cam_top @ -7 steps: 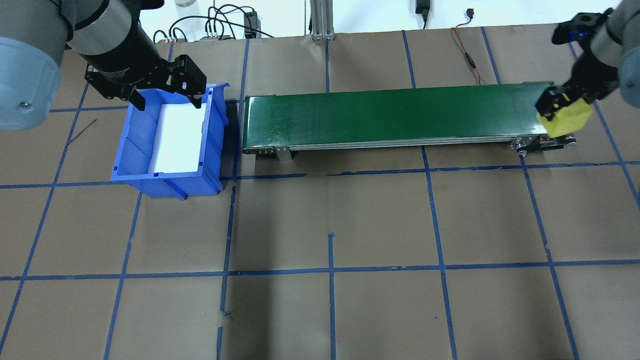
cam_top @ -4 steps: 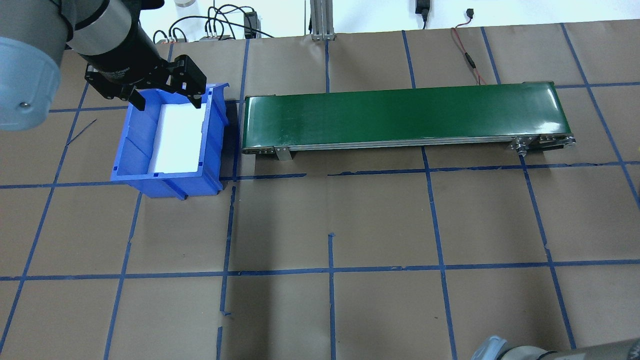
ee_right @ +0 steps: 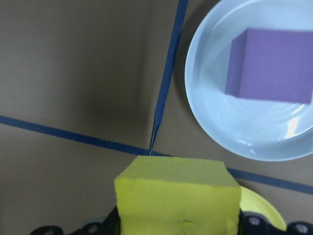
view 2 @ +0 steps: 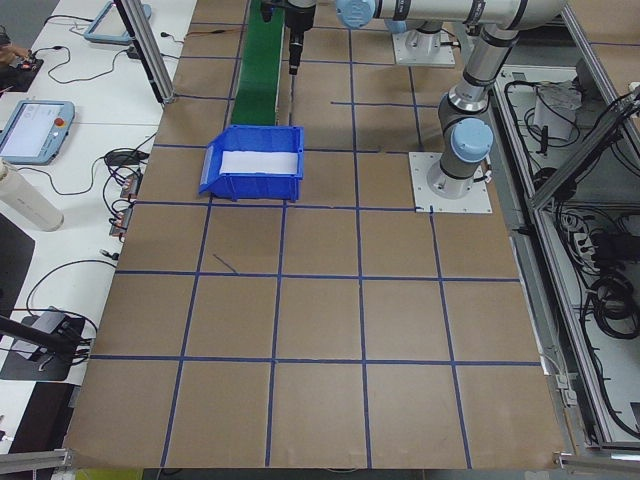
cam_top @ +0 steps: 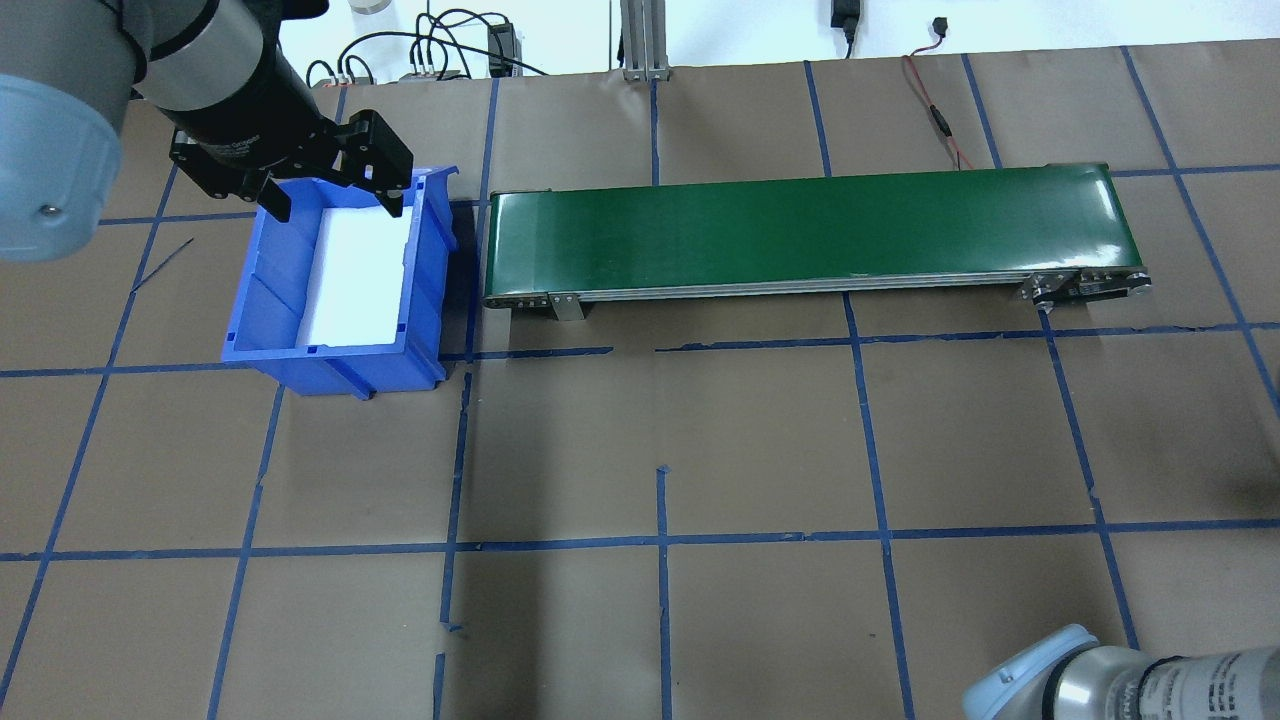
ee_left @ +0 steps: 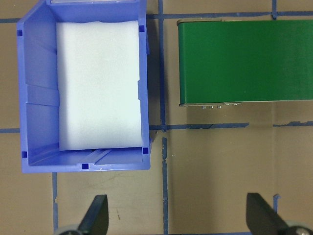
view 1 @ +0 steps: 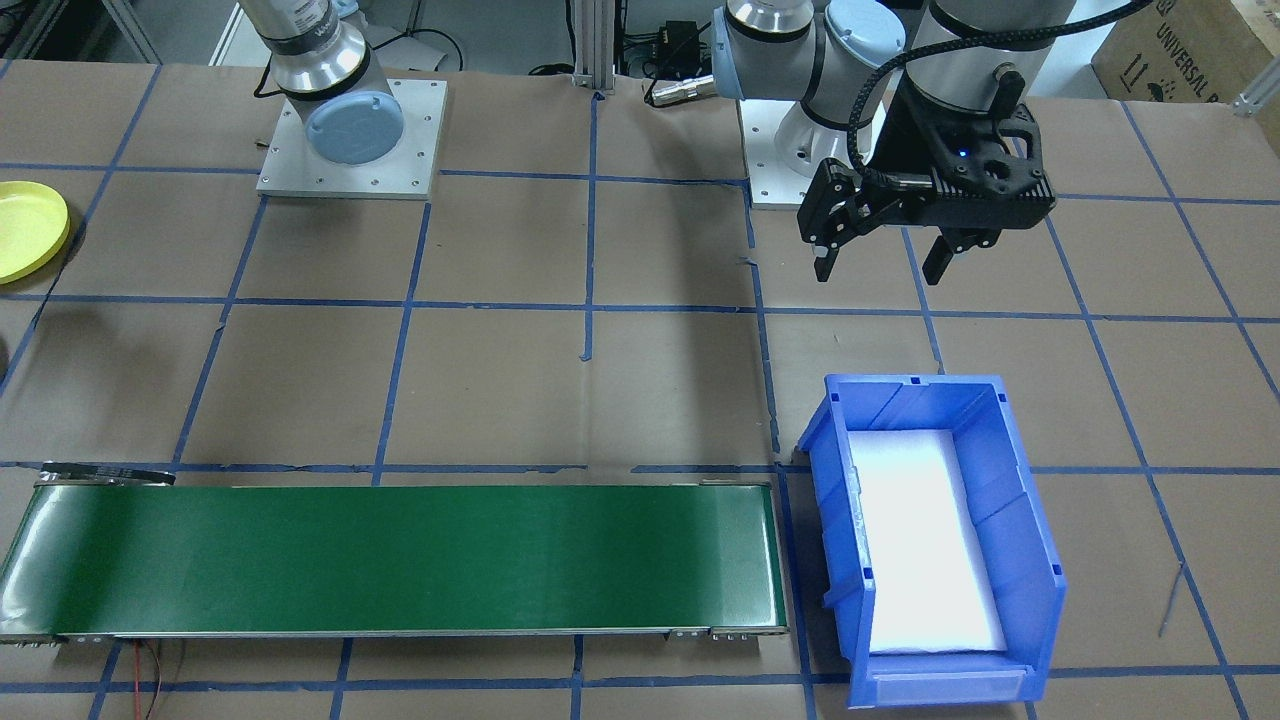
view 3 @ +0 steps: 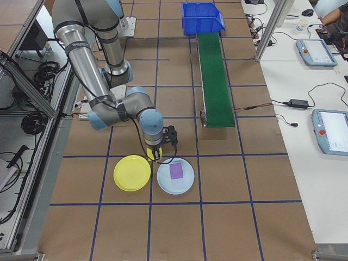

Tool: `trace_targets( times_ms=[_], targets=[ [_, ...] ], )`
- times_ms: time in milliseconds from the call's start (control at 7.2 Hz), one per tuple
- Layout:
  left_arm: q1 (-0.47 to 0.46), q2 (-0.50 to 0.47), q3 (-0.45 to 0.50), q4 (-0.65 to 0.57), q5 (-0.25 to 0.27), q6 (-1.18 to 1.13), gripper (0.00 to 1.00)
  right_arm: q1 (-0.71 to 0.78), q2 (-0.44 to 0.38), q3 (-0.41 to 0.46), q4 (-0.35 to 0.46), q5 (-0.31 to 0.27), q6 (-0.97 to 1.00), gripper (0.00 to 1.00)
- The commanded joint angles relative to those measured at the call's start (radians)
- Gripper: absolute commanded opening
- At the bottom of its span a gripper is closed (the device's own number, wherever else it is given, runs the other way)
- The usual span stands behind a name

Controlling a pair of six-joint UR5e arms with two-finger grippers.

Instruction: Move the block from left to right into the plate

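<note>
Held pinched in the right gripper (ee_right: 177, 223), a yellow block (ee_right: 177, 195) above the table seam between the yellow plate (view 3: 132, 173) and a pale blue plate (ee_right: 254, 88) bearing a purple block (ee_right: 270, 64). Farther off, left gripper (cam_top: 330, 190) hanging with jaws spread over the blue bin (cam_top: 340, 265), beside the green conveyor (cam_top: 800, 232).

The left gripper (cam_top: 335, 195) hangs over the far end of a blue bin (cam_top: 262, 300), its fingers spread apart. White foam (cam_top: 358, 275) lines the bin's floor. Just beside the bin, a long green conveyor belt (cam_top: 810, 232) runs across the brown-papered surface (cam_top: 760, 440), which is gridded with blue tape. A grey arm joint (cam_top: 1120, 680) shows at the lower right corner.
</note>
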Motion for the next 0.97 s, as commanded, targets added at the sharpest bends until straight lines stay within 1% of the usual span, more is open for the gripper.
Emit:
trace_targets(
  times_ms=[0, 139, 278, 417, 556, 694, 833],
  targets=[
    [0.0, 0.0, 0.0, 0.0, 0.0, 0.0, 1.0, -0.175, 0.001, 0.087, -0.037, 0.027, -0.129, 0.43],
    [0.0, 0.0, 0.0, 0.0, 0.0, -0.002, 1.0, -0.211, 0.003, 0.112, -0.056, 0.029, -0.157, 0.44],
    [0.0, 0.0, 0.0, 0.0, 0.0, -0.002, 1.0, -0.229, 0.012, 0.113, -0.072, 0.029, -0.199, 0.45],
    [0.0, 0.0, 0.0, 0.0, 0.0, 0.0, 1.0, -0.245, 0.018, 0.112, -0.079, 0.03, -0.235, 0.54],
    [0.0, 0.0, 0.0, -0.001, 0.0, 0.0, 1.0, -0.246, 0.023, 0.101, -0.079, 0.057, -0.295, 0.92],
    [0.0, 0.0, 0.0, 0.0, 0.0, -0.002, 1.0, -0.246, 0.04, 0.098, -0.082, 0.096, -0.297, 1.0],
    [0.0, 0.0, 0.001, 0.0, 0.0, 0.0, 1.0, -0.246, 0.047, 0.098, -0.08, 0.096, -0.291, 1.0]
  ],
)
